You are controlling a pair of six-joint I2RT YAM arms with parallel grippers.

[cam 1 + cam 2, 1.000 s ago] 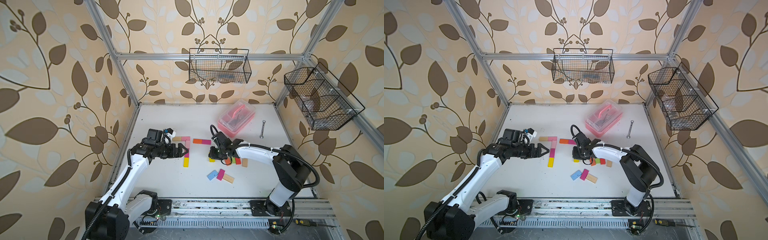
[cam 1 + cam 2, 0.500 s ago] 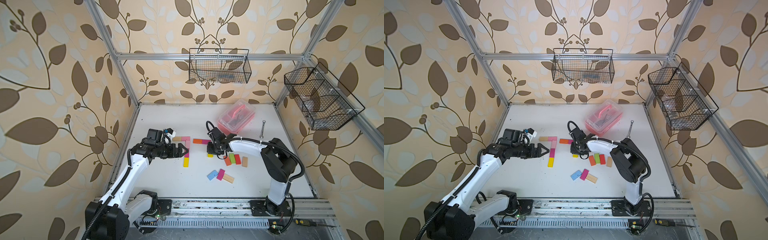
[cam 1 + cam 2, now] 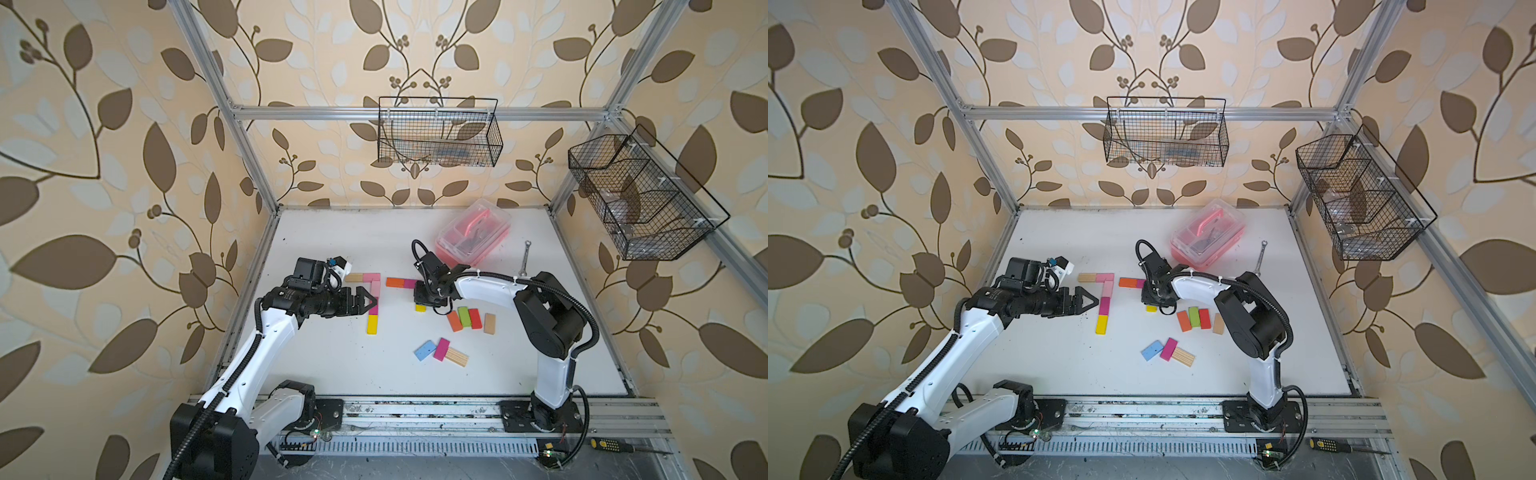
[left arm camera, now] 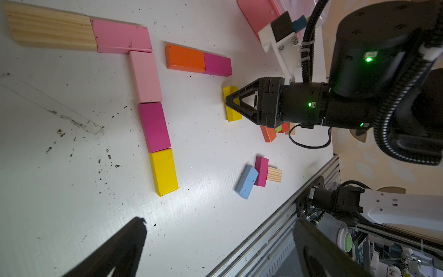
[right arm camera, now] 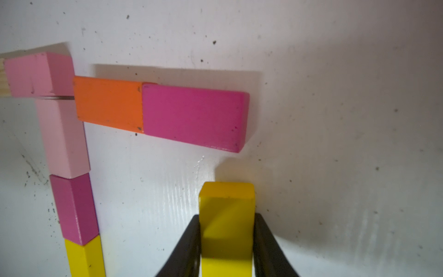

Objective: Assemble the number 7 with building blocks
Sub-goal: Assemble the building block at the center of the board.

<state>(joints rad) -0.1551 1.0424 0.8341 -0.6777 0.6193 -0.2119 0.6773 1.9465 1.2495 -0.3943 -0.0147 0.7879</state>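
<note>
the right gripper (image 5: 226,217) clamps a yellow block (image 5: 226,194) just nearer than the orange-magenta bar (image 5: 160,112); the left gripper (image 3: 1090,300) hangs spread wide, empty, beside the 7 (image 3: 1107,289).

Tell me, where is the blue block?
In both top views the blue block lies toward the front of the table, on the side of the right arm, beside a magenta block and a plain wooden block.

My right fingers (image 5: 189,242) black. Loose: yellow block (image 5: 226,215), orange block (image 5: 107,103), magenta block (image 5: 194,115). The number 7 (image 4: 145,76): plain wood, pink, pale pink, magenta, yellow. The desk (image 5: 335,120) white, dark-specked. The walls (image 3: 104,166) tan, brown leaf pattern.
</note>
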